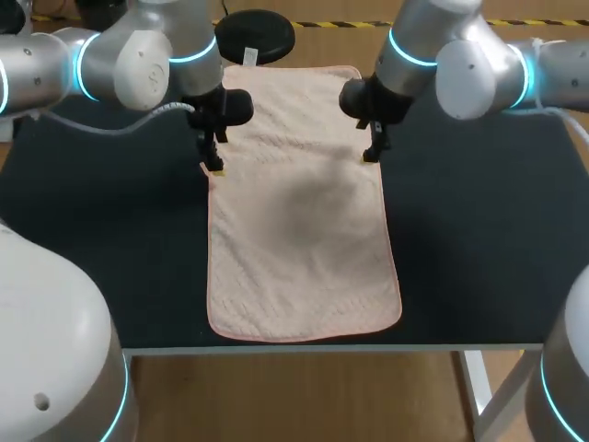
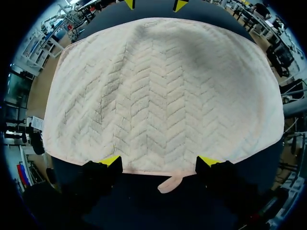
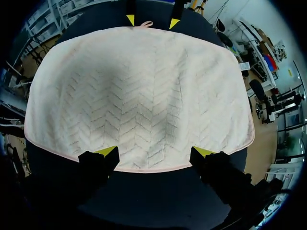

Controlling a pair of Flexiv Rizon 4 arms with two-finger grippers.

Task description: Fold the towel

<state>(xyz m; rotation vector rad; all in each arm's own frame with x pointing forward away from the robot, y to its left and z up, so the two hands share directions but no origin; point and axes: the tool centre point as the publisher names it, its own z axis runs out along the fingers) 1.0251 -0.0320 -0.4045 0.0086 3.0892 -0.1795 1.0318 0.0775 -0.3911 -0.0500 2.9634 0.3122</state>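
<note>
A pale pink towel point(image 1: 299, 212) lies spread flat on the black table, its long sides running front to back. My left gripper point(image 1: 213, 168) hovers over the towel's left long edge, open. My right gripper point(image 1: 371, 155) stands open over the right long edge, straight across. In the left wrist view the towel point(image 2: 158, 91) stretches ahead of the left gripper point(image 2: 159, 160), whose yellow tips straddle the edge by a small hanging loop point(image 2: 169, 184); the right gripper point(image 2: 154, 5) shows at the far edge. In the right wrist view the right gripper point(image 3: 154, 152) spans the near edge of the towel point(image 3: 139, 91), with the left gripper point(image 3: 151, 21) opposite.
The black table top point(image 1: 479, 239) extends well to both sides of the towel. Its front edge point(image 1: 304, 348) runs just below the towel's near end.
</note>
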